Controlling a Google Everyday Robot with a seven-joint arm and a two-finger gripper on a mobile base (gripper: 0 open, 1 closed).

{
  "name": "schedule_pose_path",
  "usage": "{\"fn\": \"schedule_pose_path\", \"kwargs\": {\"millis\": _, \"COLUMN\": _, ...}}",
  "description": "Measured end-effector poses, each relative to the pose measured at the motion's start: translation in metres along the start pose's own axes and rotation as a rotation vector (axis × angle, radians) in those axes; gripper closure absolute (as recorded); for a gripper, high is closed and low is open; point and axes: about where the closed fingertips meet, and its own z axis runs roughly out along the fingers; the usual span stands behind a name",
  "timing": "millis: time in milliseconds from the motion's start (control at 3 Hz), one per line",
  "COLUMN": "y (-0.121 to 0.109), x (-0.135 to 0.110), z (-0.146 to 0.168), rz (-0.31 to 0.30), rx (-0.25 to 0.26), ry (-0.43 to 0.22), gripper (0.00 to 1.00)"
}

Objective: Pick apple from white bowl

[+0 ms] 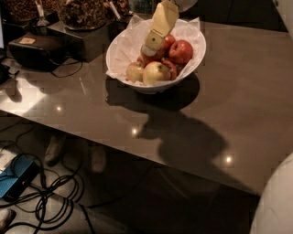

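Note:
The white bowl (135, 84) stands at the back of the grey table (238, 105), lined with crumpled white paper and holding several apples. My gripper (149, 48) reaches down from the top edge into the bowl's middle. Its tip rests at a dull red apple (144, 59), which it largely hides. Two glossy red apples (181, 51) lie to the right of it. Two yellow-green apples (156, 73) lie in front of it, and a streaky red one (171, 67) sits beside them.
A black device (36, 51) with a cable sits at the table's left. Dark containers of dry food (82, 13) stand behind it. Cables (50, 194) and a blue box (16, 177) lie on the floor. A white robot part (277, 205) fills the bottom right corner.

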Motion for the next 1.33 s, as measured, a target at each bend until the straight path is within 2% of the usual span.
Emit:
{"fn": "schedule_pose_path", "kwargs": {"millis": 667, "y": -0.026, "x": -0.011, "z": 0.028, "rz": 0.136, "rx": 0.019, "ry": -0.019, "gripper": 0.00}}
{"fn": "schedule_pose_path", "kwargs": {"millis": 1000, "y": -0.037, "x": -0.007, "z": 0.048, "rz": 0.198, "rx": 0.017, "ry": 0.011, "gripper": 0.00}}
{"fn": "schedule_pose_path", "kwargs": {"millis": 1333, "y": -0.039, "x": -0.003, "z": 0.063, "rz": 0.223, "rx": 0.012, "ry": 0.041, "gripper": 0.19}}
